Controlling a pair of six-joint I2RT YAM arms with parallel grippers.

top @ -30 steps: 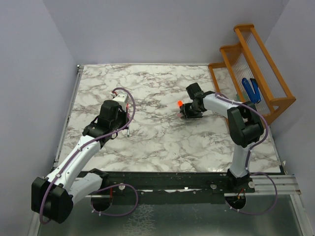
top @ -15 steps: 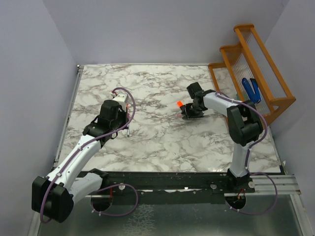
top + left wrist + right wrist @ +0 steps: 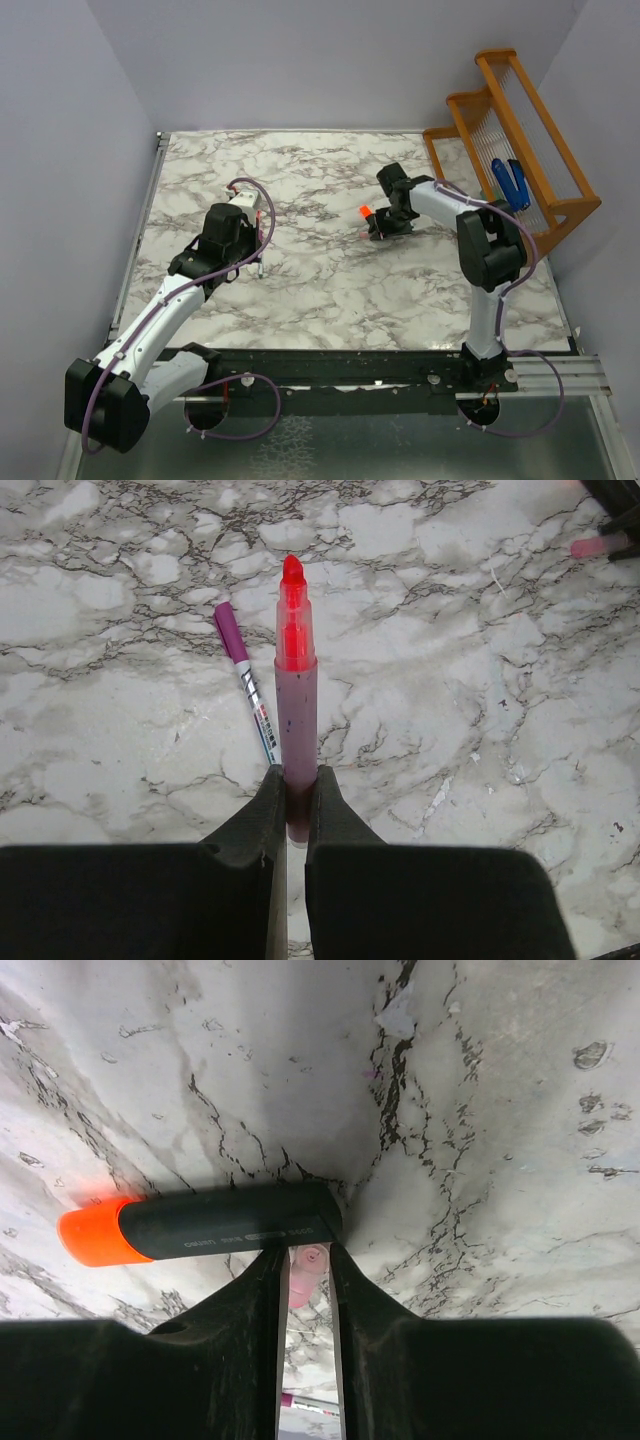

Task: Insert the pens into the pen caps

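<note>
Left pincer (image 3: pixel 293 780): clamped on the lower end of the pink pen (image 3: pixel 296 710), fingers pressed to both sides of the barrel.
Pink pen: sticks straight out ahead of the fingers, its red tip pointing away from the wrist and raised above the tabletop (image 3: pixel 320 290).
Whitish pen (image 3: pixel 252 695): lies flat on the marble just left of the held pen, its magenta end farthest from the pincer and slanted a little leftward; only the left wrist view shows it clearly.
Right pincer (image 3: pixel 308 1252): fingers stand narrowly apart; a small pink piece (image 3: pixel 306 1272) shows in the gap, and I cannot tell whether they press on it or it lies beyond them.
Black marker (image 3: pixel 230 1225): lies crosswise right at the right fingertips, its orange end pointing left in the right wrist view; whether the tips touch it is unclear.
Top view adds: the marker's orange end (image 3: pixel 365 212) shows as a bright spot just left of the right pincer, right of the tabletop's centre; the left pincer sits left of centre, well apart from it. The black barrel is hidden there, but the pink piece shows as a faint spot.
Left wrist view adds: a blurred reddish stub (image 3: pixel 600 546) beside dark parts at the top right edge, too soft to name.
Far right: an orange wooden rack (image 3: pixel 578 208) beside the tabletop holds blue objects (image 3: pixel 510 182).
</note>
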